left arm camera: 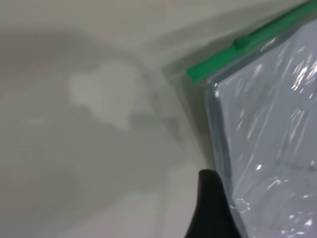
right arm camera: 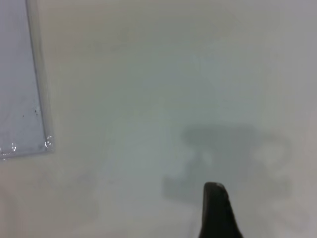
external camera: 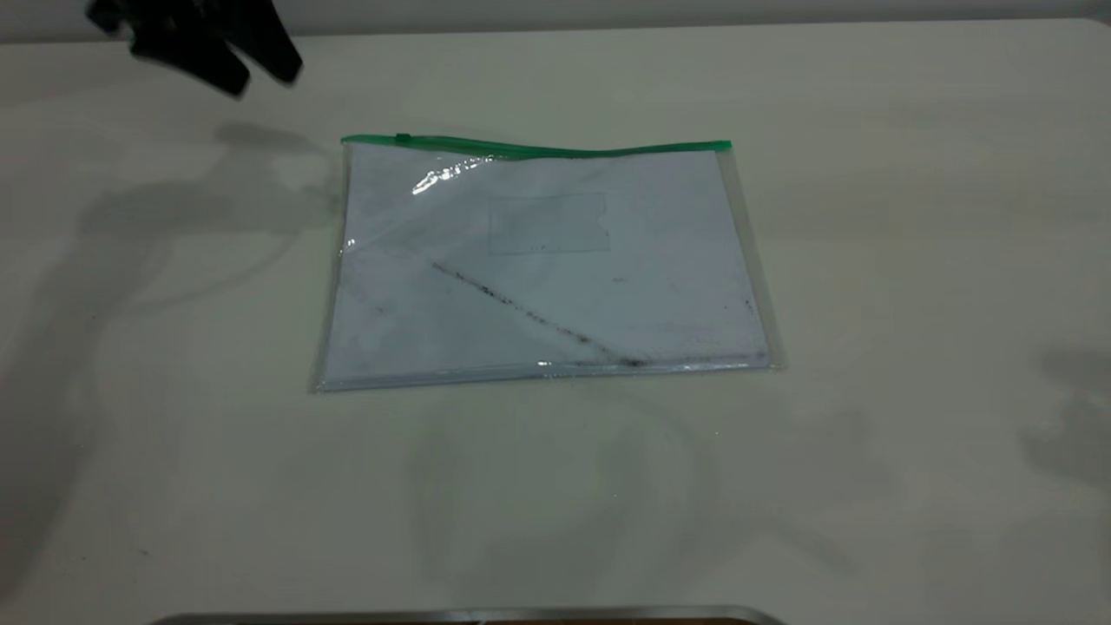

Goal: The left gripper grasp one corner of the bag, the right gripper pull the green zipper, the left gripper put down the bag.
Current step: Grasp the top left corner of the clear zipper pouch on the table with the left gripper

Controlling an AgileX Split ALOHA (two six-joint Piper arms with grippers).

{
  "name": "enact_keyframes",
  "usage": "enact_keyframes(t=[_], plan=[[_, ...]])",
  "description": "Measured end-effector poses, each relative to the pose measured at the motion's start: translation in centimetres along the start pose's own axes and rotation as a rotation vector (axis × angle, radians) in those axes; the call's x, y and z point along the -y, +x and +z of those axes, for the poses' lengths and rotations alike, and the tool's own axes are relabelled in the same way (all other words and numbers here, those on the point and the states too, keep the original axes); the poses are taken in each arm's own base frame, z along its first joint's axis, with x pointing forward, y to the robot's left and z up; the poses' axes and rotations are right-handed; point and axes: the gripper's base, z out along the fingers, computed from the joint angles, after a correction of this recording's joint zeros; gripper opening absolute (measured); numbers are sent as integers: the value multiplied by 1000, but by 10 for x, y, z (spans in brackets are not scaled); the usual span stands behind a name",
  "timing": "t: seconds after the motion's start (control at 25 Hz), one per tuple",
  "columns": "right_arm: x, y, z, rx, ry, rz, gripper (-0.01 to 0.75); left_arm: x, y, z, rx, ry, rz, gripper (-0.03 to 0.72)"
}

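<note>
The bag (external camera: 538, 278) lies flat on the table, with the dark diagonal smudge across its white face. The green zipper (external camera: 555, 151) runs along its far edge, and the slider tab (external camera: 402, 138) sits near the left end. My left gripper (external camera: 260, 76) hovers open and empty above the table, up and left of the far-left corner (external camera: 347, 141). In the left wrist view one of its fingers (left arm camera: 210, 208) is beside the bag's (left arm camera: 267, 139) edge, with the corner (left arm camera: 195, 74) and the slider (left arm camera: 242, 42) beyond. One right gripper finger (right arm camera: 215, 210) shows over bare table, away from a bag corner (right arm camera: 47, 144).
The pale table (external camera: 911, 217) spreads wide around the bag. A metal edge (external camera: 469, 615) runs along the near side. The right arm's shadow (external camera: 1076, 417) falls on the table at the right.
</note>
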Motion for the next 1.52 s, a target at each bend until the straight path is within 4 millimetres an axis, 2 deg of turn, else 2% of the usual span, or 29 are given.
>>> enact_keyframes(t=[0.16,0.36,0.88,1.08,1.2,1.52], plan=[[0,0,0,-1,0,1,526,-9,9,30,-33,53,11,590],[0,0,0,-1,0,1,526,-14,15,51,-16,105,77,590],[0,0,0,-1,0,1,524,-25,22,90,86,157,64,590],[0,0,0,-1,0,1,524,-25,21,97,139,196,72,588],[0,0,0,-1,0,1,524,-25,22,101,156,205,76,557],[0,0,0,-1,0,1,524,-28,25,113,187,234,21,370]])
